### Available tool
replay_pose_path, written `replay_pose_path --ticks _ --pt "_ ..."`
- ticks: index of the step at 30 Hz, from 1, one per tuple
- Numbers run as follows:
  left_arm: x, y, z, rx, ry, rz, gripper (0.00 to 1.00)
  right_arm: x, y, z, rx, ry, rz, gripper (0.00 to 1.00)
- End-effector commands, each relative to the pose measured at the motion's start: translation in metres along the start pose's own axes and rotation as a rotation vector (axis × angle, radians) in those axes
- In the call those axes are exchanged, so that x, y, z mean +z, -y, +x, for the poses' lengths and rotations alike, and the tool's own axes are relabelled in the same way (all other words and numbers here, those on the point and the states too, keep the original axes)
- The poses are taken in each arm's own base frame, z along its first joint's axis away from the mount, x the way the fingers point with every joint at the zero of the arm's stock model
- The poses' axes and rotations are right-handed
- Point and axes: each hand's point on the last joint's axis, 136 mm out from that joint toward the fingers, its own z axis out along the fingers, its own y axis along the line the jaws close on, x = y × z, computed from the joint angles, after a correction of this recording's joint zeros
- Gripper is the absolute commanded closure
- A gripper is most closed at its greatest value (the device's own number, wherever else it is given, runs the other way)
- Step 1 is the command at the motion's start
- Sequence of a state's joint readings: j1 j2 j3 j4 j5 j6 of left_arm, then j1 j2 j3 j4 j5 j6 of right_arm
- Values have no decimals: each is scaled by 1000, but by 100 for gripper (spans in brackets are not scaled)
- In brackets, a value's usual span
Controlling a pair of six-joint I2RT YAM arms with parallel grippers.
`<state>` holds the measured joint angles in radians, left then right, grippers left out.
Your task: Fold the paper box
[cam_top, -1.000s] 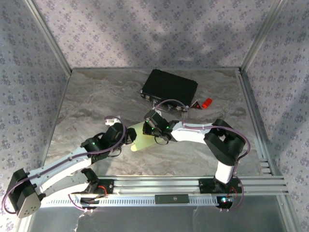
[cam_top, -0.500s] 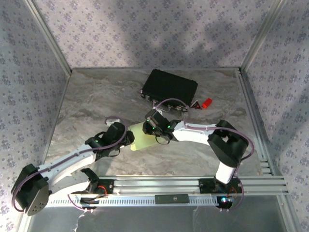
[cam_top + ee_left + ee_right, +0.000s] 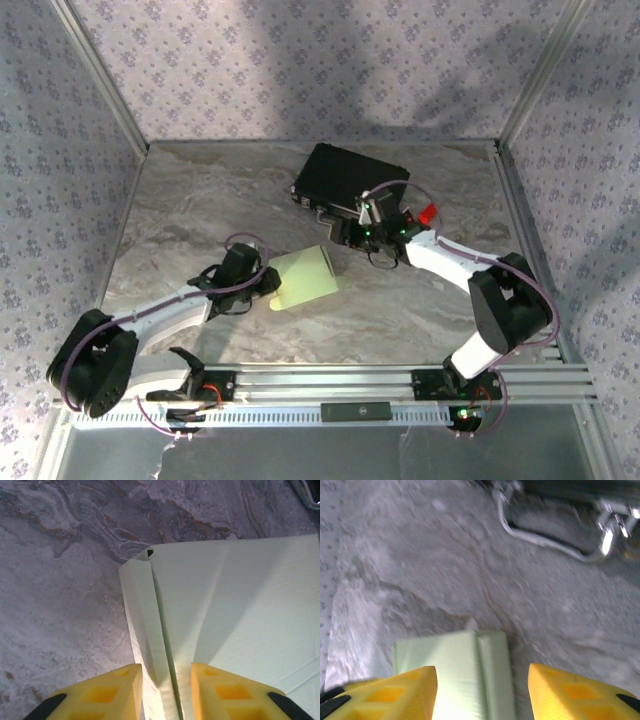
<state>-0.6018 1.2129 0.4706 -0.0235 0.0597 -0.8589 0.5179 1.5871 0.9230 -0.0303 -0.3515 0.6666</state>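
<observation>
The paper box [image 3: 305, 278] lies near the middle of the table [image 3: 190, 200], a little toward its near edge. From above, my left claw [image 3: 263, 287] meets its left end. My left wrist camera adds that my yellow fingers [image 3: 102, 695] straddle a raised fold; whether they pinch it I cannot tell. My right claw [image 3: 348, 233] is spread, apart from the box, beside the black case [image 3: 352, 177], whose metal handle [image 3: 545, 542] shows in its blurred wrist view.

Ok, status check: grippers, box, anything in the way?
Left gripper astride a fold of the box, grip unclear. Right gripper open, empty, just beyond the box. Box part-folded, lying on the table. Black case close behind right gripper.
</observation>
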Motion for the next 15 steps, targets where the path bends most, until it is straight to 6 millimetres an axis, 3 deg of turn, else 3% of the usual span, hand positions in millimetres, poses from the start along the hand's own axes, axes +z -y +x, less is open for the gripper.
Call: replay_pose_path --ticks 1,6,9,15 --pt "3 1 -1 12 12 28 69 8 -6 23 -53 -102 -145 45" --pt "6 -10 5 15 3 -4 73 26 -4 37 6 -169 -247 43" --pt "5 -19 7 13 8 -27 76 35 3 46 44 -210 -258 32" --pt "3 -34 14 7 10 -54 78 34 0 56 88 -209 -335 28"
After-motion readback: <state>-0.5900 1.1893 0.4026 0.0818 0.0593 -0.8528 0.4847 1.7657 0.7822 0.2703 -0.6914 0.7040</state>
